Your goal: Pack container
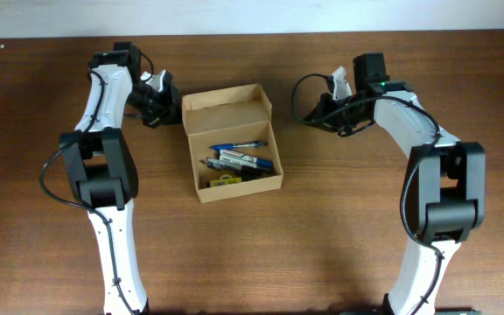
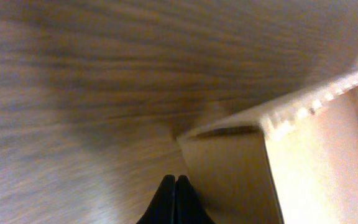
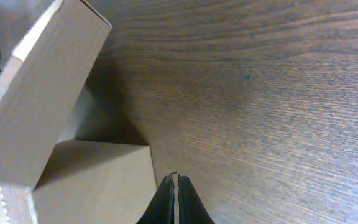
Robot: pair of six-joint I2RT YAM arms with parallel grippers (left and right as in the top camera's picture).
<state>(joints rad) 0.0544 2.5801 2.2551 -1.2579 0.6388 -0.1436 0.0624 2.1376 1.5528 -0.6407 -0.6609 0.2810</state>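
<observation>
The container (image 1: 233, 144) is a small tan cardboard box in the middle of the table, its flap lid (image 1: 226, 103) standing open at the back. Several pens and markers (image 1: 239, 159) lie inside it. My left gripper (image 1: 163, 112) is shut and empty, low over the wood just left of the box's back corner; in the left wrist view the closed tips (image 2: 176, 182) point at the box wall (image 2: 229, 168). Just right of the box is my right gripper (image 1: 309, 116), shut on nothing. Its tips (image 3: 174, 180) sit beside the box's side (image 3: 98, 183), below the raised flap (image 3: 42, 93).
Brown wooden table (image 1: 339, 227) all round the box. Both arms' white links and black bases stand at the left (image 1: 103, 175) and right (image 1: 440, 192) of the table. A pale wall edge runs along the back.
</observation>
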